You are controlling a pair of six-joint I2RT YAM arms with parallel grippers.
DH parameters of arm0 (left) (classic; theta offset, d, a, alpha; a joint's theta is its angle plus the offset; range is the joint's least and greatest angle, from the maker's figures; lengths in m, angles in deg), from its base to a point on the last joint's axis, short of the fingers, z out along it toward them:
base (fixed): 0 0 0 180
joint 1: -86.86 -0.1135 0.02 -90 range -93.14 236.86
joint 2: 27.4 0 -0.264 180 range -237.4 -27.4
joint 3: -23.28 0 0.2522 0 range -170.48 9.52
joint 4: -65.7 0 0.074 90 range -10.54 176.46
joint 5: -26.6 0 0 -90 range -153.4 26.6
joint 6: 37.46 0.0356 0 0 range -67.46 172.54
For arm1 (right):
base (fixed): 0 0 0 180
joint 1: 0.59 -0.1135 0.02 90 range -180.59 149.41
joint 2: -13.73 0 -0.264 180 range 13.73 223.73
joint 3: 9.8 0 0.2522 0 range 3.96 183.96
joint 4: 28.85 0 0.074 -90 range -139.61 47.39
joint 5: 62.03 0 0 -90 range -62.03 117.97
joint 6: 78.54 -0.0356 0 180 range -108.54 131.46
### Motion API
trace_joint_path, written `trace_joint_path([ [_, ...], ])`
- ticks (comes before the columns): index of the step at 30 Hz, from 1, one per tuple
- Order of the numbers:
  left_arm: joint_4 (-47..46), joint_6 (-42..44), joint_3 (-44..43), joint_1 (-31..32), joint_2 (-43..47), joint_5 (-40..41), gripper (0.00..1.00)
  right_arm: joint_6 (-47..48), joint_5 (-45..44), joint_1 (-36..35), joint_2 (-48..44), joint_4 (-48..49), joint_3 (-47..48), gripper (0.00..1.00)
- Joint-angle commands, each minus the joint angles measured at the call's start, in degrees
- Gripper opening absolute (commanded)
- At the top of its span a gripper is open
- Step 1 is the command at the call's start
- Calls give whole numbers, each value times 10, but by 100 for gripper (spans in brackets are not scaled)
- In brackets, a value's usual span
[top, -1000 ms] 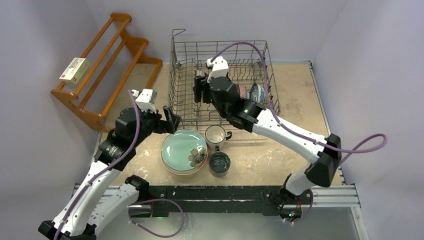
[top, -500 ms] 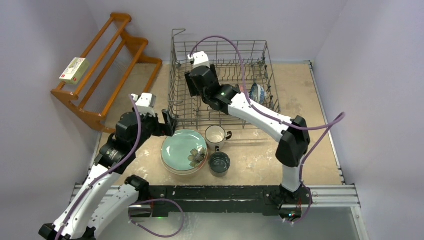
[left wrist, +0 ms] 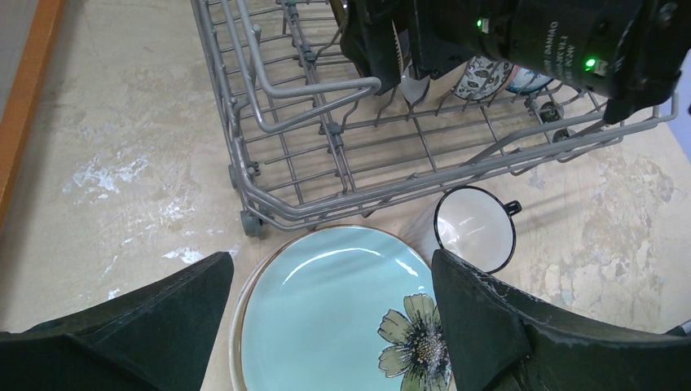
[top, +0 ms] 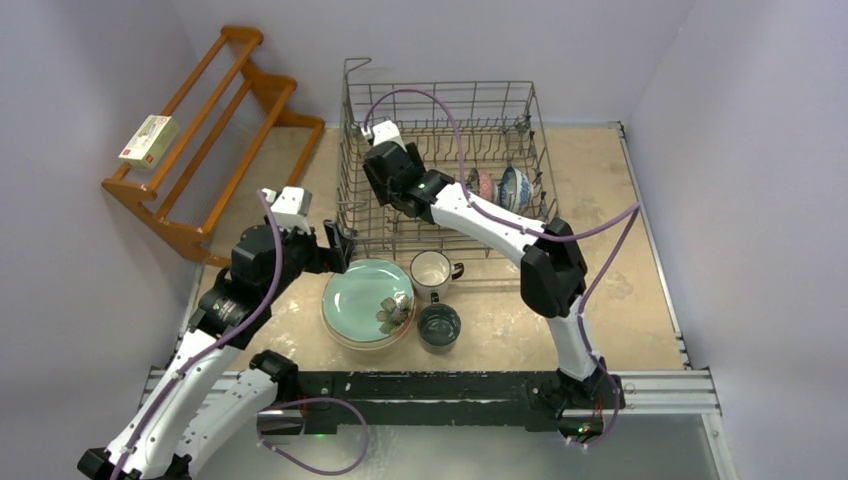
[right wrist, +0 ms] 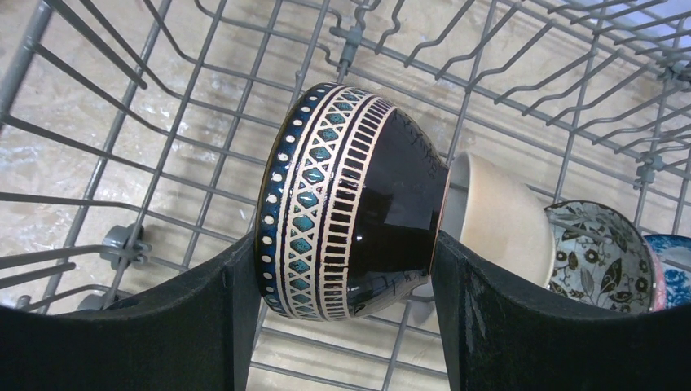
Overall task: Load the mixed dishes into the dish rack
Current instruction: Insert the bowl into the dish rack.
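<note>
Bowls (right wrist: 603, 252) stand in the dish rack (top: 350, 185); right hand (top: 384, 168) grips a black patterned bowl (right wrist: 350, 204) there, left hand (left wrist: 326, 326) released; plates (top: 362, 295), mugs (top: 432, 270) wait outside.

plate (left wrist: 326, 293) cropped, beige bowl (right wrist: 497, 220) behind black bowl (right wrist: 350, 204)

In wire rack (right wrist: 352, 37) — black patterned bowl (right wrist: 342, 204) sideways

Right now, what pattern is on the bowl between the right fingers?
Black bowl, teal diamonds, cream bars; right wrist view.
</note>
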Motion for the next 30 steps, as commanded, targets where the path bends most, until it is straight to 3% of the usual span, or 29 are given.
trace_joint_path([
  [1,-15,10,2,-2,1,8,90,-5,6,6,-12,16,38,0],
  [12,-17,11,2,-2,-5,7,90,-61,104,35,-7,25,11,0],
  [30,-18,11,3,-3,-7,6,90,-37,121,35,22,24,30,0],
])
